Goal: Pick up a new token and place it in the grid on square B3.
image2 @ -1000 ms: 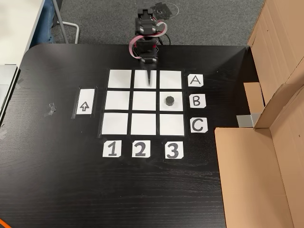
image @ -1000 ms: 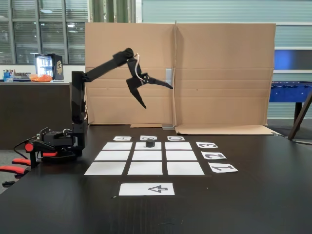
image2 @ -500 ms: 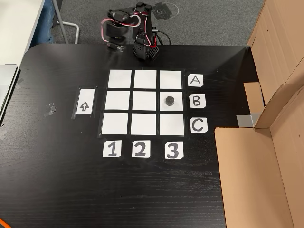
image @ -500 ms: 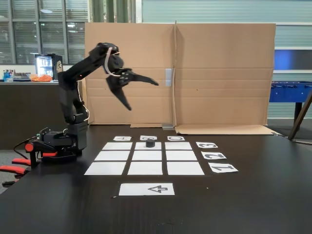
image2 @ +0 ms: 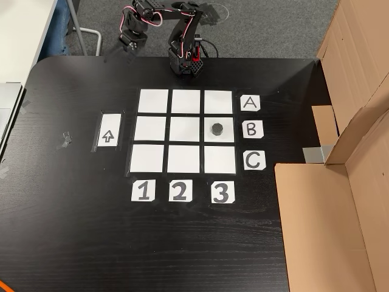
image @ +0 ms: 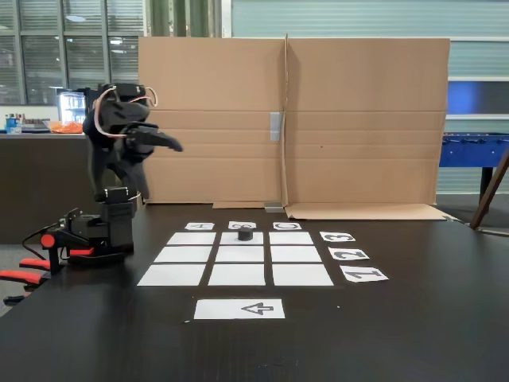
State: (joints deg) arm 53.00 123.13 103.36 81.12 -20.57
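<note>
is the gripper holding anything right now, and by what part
Nothing is held. The gripper is open and empty, up in the air; the token sits alone on square B3.

Black table (image: 413, 318), cardboard screen (image: 358, 119) behind, grey carpet (image2: 273, 24), windows (image: 64, 48) at left

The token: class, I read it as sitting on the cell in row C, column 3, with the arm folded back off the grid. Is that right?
Not quite. In the fixed view from above, the token sits level with the B label, above the 3 label, so it is on square B3. The arm is indeed folded back off the grid.
</note>
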